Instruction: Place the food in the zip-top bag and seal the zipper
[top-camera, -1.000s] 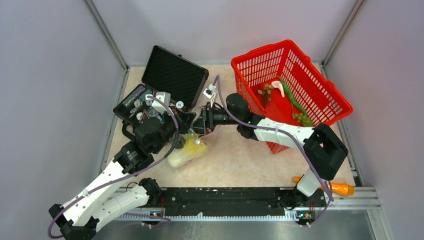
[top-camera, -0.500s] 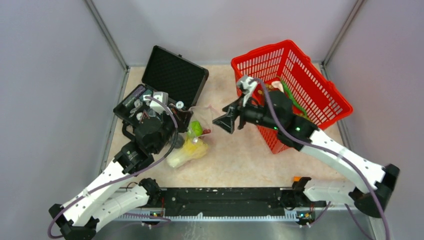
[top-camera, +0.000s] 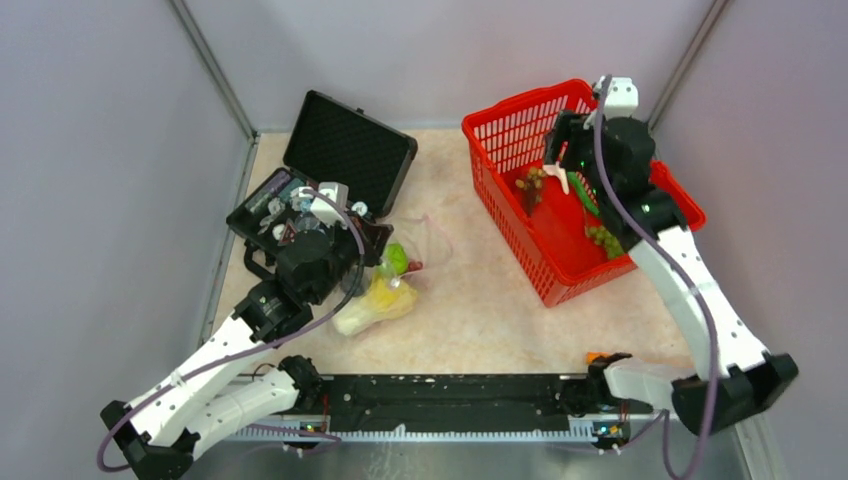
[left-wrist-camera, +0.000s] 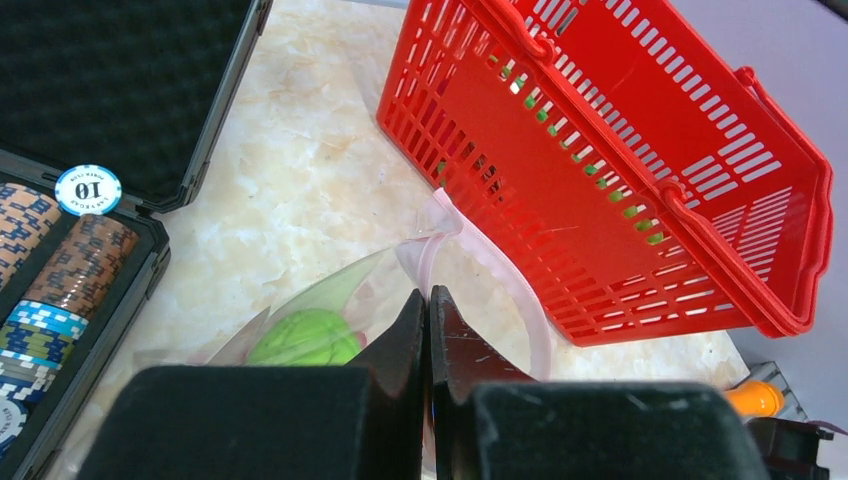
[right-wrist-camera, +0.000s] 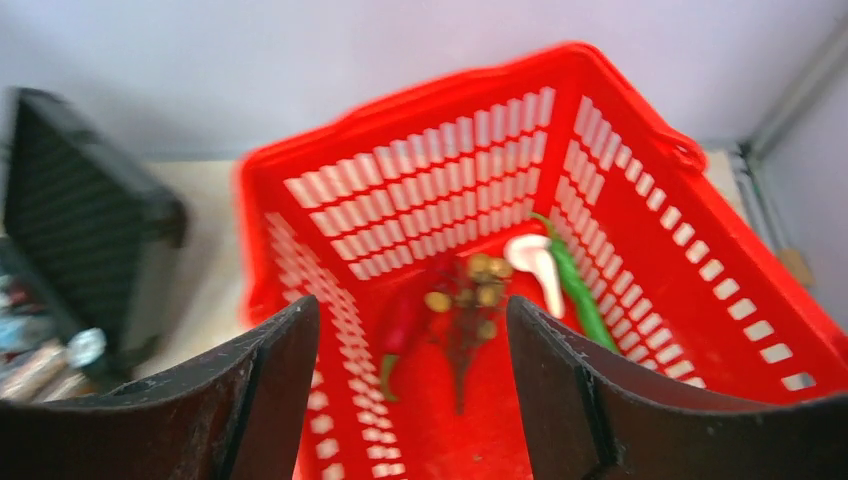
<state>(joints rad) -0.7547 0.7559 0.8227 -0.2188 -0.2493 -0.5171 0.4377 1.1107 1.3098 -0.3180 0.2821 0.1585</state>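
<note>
The zip-top bag (top-camera: 412, 262) lies crumpled at the table's middle left with the green pear-like fruit (top-camera: 396, 260) and the yellow leafy bunch (top-camera: 375, 300) in it. My left gripper (top-camera: 372, 246) is shut on the bag's mouth edge (left-wrist-camera: 430, 300), and the pink zipper (left-wrist-camera: 500, 275) loops away from the jaws, open. The green fruit (left-wrist-camera: 305, 338) shows through the plastic. My right gripper (top-camera: 558, 135) is open and empty above the red basket (top-camera: 500, 135). Below it (right-wrist-camera: 410, 310) lie a brown-yellow grape bunch (right-wrist-camera: 470, 300), a red chili (right-wrist-camera: 400, 325) and a green pod (right-wrist-camera: 575, 285). Green grapes (top-camera: 605, 238) lie in the basket too.
An open black case (top-camera: 350, 150) with poker chips (left-wrist-camera: 88, 190) stands at the back left, beside the bag. The basket (left-wrist-camera: 620, 170) is tilted at the back right, with a white piece (right-wrist-camera: 535, 262) in it. An orange bottle (top-camera: 598, 357) lies by the right arm's base.
My right gripper left the bag's mouth, swung right and back, and now hangs open over the basket. The green fruit now shows in the bag. The left gripper kept its hold.
</note>
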